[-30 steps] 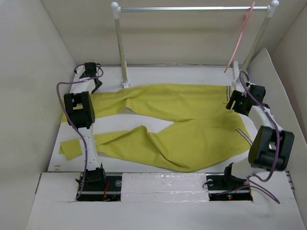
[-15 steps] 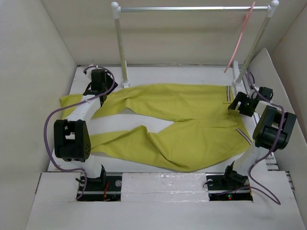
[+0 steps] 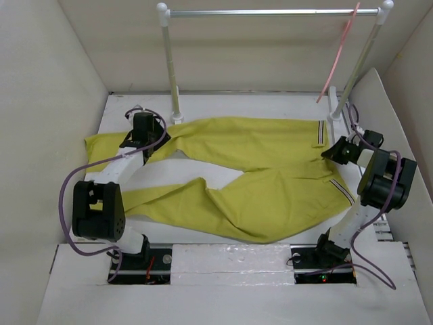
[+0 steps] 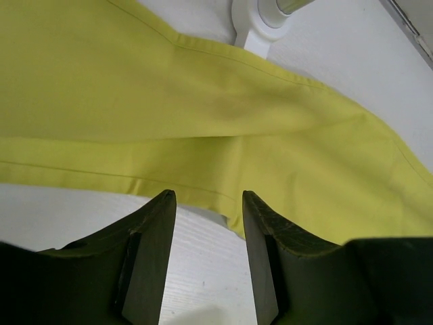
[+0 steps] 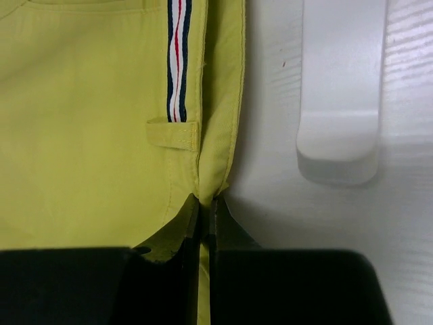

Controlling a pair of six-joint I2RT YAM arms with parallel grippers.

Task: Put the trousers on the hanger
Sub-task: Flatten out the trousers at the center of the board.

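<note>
Found the table [image 3: 237, 103] largely covered by the trousers [image 3: 264, 176], laid flat with the waistband to the right and both legs running left. Noted the rack [image 3: 170, 68] standing along the far side, one white foot [image 5: 338, 122] just beside the waistband edge. Saw the hanger [image 3: 337, 54] dangling by its hook from the right end of the rail [image 3: 270, 11], well apart from the cloth and touched by neither arm. Placed the left gripper [image 4: 206, 196] close over the far leg, near the rack's left post base [image 4: 260, 20], jaws spread and holding nothing, the leg's seamed edge just ahead of the fingertips. Placed the right gripper [image 5: 204, 200] near the middle of the waistband edge, jaws pressed together with a fold of the cloth's edge seemingly pinched between them, just below a belt loop [image 5: 172, 133] and the dark, white and red stripe [image 5: 177, 54]. Judged the step in hand as securing the garment: one end gripped, the other not yet taken, nothing on the hanger. Judged the next move as calling for the left jaws to settle onto the leg edge and close on it, then a joint lift keeping the cloth taut enough to carry toward the hanger without snagging on the rack foot
</note>
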